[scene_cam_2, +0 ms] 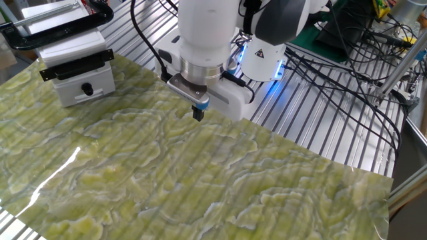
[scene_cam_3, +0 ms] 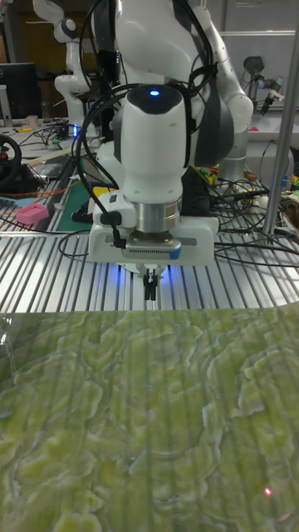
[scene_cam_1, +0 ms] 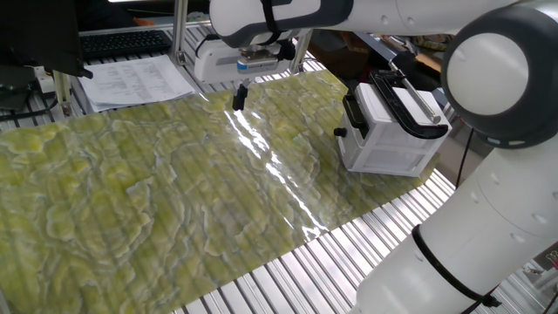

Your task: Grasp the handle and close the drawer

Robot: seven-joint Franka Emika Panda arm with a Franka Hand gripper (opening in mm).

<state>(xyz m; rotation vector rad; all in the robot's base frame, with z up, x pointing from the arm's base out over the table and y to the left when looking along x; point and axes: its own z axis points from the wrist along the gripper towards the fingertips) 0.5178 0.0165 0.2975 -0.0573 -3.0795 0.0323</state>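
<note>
While the arm [scene_cam_2: 207, 40] is reaching over the far edge of the mat [scene_cam_1: 157, 192], we are finding the gripper [scene_cam_1: 238, 98] hanging well above the green marbled surface, pointing straight down. In the tall fixed view the gripper [scene_cam_3: 150, 287] is showing its two black fingers [scene_cam_3: 147, 285] pressed together with no gap between them, and we are seeing nothing held; we are recording it as closed and empty. The other fixed view is showing the same: the gripper [scene_cam_2: 197, 114] is ending in a single dark tip over the mat [scene_cam_2: 200, 180], near the mat's edge by the ribbed metal table [scene_cam_2: 320, 127].

We are locating the drawer [scene_cam_2: 85, 87] in the white cabinet [scene_cam_2: 75, 50] at the mat's corner, well apart from the gripper. Its flat front is facing the mat, and the handle [scene_cam_2: 87, 89] is showing as a small black pull at the middle of that front. In one fixed view the cabinet [scene_cam_1: 388, 131] is standing at the right side of the mat, with the drawer [scene_cam_1: 384, 157] as its lower part and the handle [scene_cam_1: 339, 133] appearing as a small dark piece on the side facing the gripper. We cannot tell from these views how far the drawer is standing out. A black clamp [scene_cam_1: 403, 100] is gripping the cabinet's top.

Papers [scene_cam_1: 135, 80] are lying on the table beyond the mat.
</note>
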